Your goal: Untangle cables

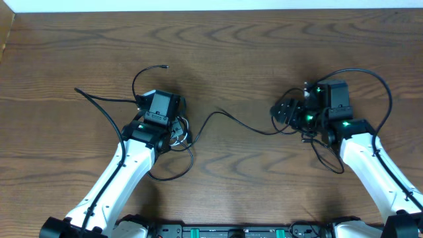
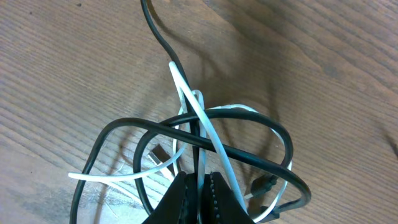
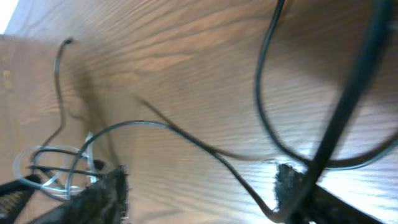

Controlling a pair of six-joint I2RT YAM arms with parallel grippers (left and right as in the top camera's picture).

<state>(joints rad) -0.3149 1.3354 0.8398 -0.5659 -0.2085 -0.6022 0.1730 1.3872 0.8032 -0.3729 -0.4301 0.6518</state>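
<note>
The tabletop point(image 1: 238, 46) is bare wood all along its far edge, and the middle between the two arms is open except for one strand. That strand is the black cable point(image 1: 231, 120), which runs from a knot nearer the left edge across to the right gripper point(image 1: 284, 112). This gripper's fingers stand wide apart, and the strand passes close by one of them. At the knot the white cable point(image 2: 200, 113) loops through black coils, and the left gripper point(image 2: 198, 196) is pinched together on the white cable. One free black end curls toward the far edge
</note>
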